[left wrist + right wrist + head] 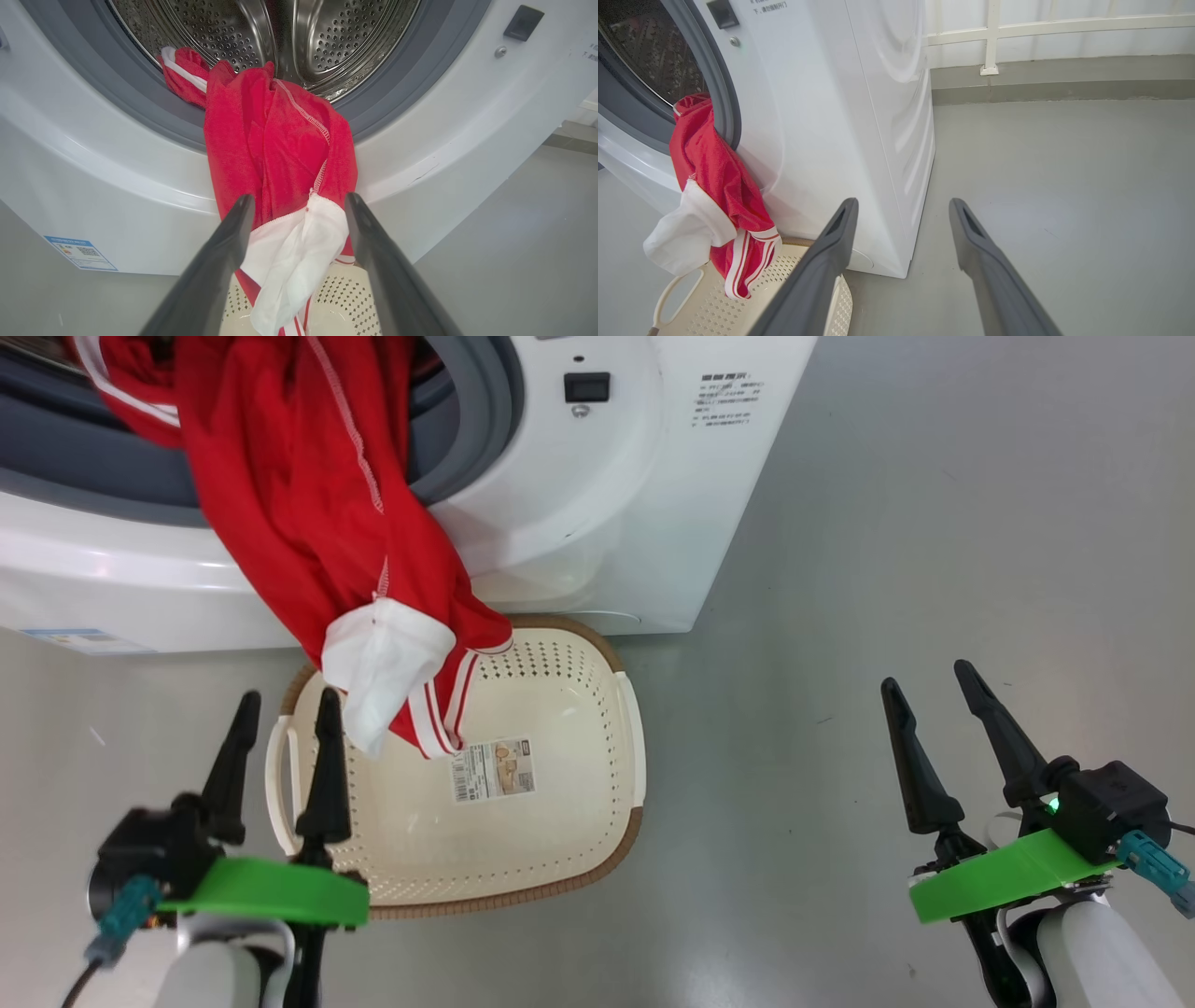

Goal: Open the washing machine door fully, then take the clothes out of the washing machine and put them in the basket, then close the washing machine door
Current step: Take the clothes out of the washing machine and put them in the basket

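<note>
Clothes (308,504): one red bundle hangs out of the machine (607,523) mouth, its upper part on the lower edge of the drum (327,37). It drapes over the grey gasket (490,411) and down the white front panel. The lower end, a white cuff (383,672) and white-striped trim, dangles over the back left part of the basket (638,737). The basket sits on the grey floor (934,523) right against the foot of the machine, with a sticker (492,770) on its bottom; apart from the dangling end it holds nothing. Left end effector (289,695): fingers spread wide, gripping nothing, raised over the basket's left edge and pointing at the machine. In the left wrist view the cuff hangs between the two fingers; contact cannot be told. Right end effector (925,674): fingers spread wide, empty, over bare floor well to the right of the basket, off the machine's right front corner. Blue label (80,253) at the lower left of the machine front.
</note>
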Controlling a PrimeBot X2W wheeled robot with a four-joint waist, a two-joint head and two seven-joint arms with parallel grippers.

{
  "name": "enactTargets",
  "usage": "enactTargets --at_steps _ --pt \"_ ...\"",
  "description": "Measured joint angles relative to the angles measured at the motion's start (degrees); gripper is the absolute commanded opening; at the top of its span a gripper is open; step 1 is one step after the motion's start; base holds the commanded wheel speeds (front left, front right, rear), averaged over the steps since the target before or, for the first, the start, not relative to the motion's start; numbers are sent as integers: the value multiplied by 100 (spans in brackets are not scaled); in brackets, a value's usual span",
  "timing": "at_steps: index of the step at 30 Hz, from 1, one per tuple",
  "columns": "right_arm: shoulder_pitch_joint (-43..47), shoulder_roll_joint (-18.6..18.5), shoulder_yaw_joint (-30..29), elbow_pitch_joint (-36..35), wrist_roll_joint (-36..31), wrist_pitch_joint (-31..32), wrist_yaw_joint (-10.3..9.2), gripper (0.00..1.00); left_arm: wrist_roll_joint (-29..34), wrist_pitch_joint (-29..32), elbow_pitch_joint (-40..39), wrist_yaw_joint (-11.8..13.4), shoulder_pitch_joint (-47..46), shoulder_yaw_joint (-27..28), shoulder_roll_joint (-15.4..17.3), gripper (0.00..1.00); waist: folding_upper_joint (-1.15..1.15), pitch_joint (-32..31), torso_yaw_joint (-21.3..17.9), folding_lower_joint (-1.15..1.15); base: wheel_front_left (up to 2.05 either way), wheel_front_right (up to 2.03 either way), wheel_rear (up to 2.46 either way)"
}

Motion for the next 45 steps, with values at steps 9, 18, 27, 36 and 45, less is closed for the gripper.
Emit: enactTargets --at_steps 9,18,27,36,45 --pt "-20 32 -4 -2 0 0 0 100 101 -1 811 -58 -1047 -25 -5 100 0 90 -3 0 0 0 0" --pt "-166 44 -4 -15 0 0 0 100 318 1 2070 -103 -2509 -144 211 100 0 261 4 0 0 0 0" --pt "-203 56 -35 -35 0 0 0 100 391 325 3316 -123 -3752 -366 382 100 0 420 -14 0 0 0 0" --pt "-299 54 -44 -59 0 0 0 100 412 650 4535 -151 -4855 -583 512 100 0 593 -40 0 0 0 0" --pt "-410 56 1 -67 0 0 0 100 402 792 5327 -158 -5493 -808 517 100 0 700 -122 0 0 0 0"
